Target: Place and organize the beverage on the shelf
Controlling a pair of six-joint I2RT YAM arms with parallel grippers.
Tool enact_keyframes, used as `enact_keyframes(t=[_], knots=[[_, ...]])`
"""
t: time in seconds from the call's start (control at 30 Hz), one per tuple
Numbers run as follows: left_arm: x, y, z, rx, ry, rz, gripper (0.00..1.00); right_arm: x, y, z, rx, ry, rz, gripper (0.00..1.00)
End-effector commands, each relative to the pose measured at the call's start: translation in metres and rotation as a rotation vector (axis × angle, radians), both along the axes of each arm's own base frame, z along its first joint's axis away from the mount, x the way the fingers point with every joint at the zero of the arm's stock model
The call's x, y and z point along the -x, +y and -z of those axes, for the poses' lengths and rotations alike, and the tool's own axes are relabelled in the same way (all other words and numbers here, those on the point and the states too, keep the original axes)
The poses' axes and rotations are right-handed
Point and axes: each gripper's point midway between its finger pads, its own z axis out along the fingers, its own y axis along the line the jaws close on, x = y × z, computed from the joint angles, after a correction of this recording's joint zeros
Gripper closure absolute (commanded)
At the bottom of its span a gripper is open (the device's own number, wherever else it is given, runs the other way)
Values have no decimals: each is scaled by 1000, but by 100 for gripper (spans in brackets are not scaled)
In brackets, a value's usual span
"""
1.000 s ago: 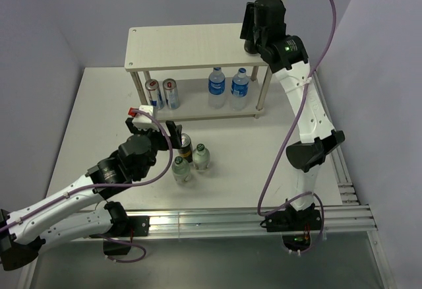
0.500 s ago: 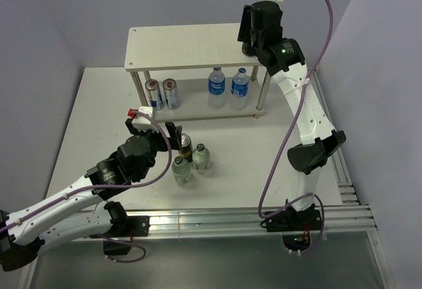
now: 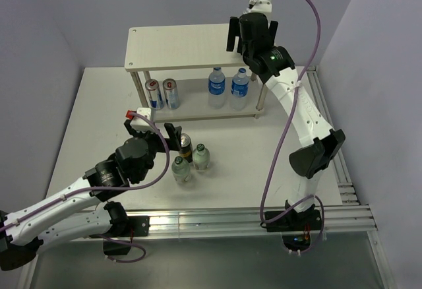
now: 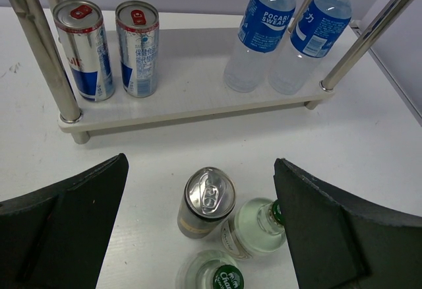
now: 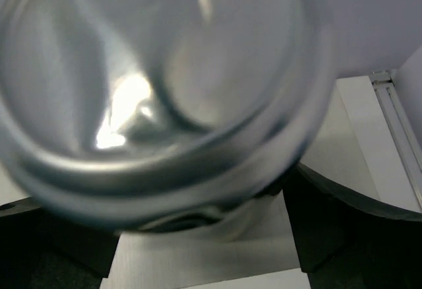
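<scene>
**Seven drinks in sight off the top board, an eighth between the right gripper's open fingers**

Nearest the arm bases, the left gripper (image 4: pixel 200 165) hovers spread wide and holds nothing. Its two black fingers stand to either side of a small cluster on the white table (image 3: pixel 99 104).

That cluster counts three. One is a dark can with a silver pull-tab top (image 4: pixel 208 200). The other two are clear green-capped bottles (image 4: pixel 254 229) (image 4: pixel 211 277), standing close against it.

Beyond them stands the pale wood-grain two-tier shelf (image 3: pixel 178 45). Its lower board (image 4: pixel 191 91) carries four drinks. Two silver-and-blue cans with red tabs (image 4: pixel 84 48) (image 4: pixel 138 48) stand side by side at the left. Two clear bottles with blue labels (image 4: pixel 264 32) (image 4: pixel 310 35) stand side by side at the right.

Farthest back, the right gripper (image 3: pixel 239 35) is over the right end of the top board. Its fingers are open around one blurred silver can (image 5: pixel 165 91), which fills its wrist view.
</scene>
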Motion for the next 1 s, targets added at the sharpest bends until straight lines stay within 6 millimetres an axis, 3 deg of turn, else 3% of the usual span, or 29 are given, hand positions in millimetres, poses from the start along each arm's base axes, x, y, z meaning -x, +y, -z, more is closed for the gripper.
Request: enact_keyframes(t=[0.0,0.33,0.4,0.6,0.63,0.67,0.77,0.87,0.93,0.97], knots=[[1,3,-7,19,-22,-15,1,17,-9,-45,-54,-121,21,2],[3,6,-11,21,-28,-28,1,31,-5,-36,-73,-101,-7,0],[3,7,-11,20,-27,-31,1,34,-1,-25,-67,-78,-25,0],[4,8,-13,21,-29,-39,1,54,5,-13,-75,-73,-70,0],[4,8,-13,19,-28,-39,1,60,4,-22,-87,-105,-76,0],[4,8,-13,20,-29,-39,1,63,6,-13,-74,-89,-85,0],[4,9,-13,15,-26,-47,1,81,9,-11,-68,-85,-93,0],[4,10,-13,14,-25,-48,1,114,22,-9,-66,-110,-123,0],[4,10,-13,10,-25,-53,1,147,51,-14,-114,-132,-228,0],[4,10,-13,10,-27,-53,1,158,66,3,-119,-103,-278,0]])
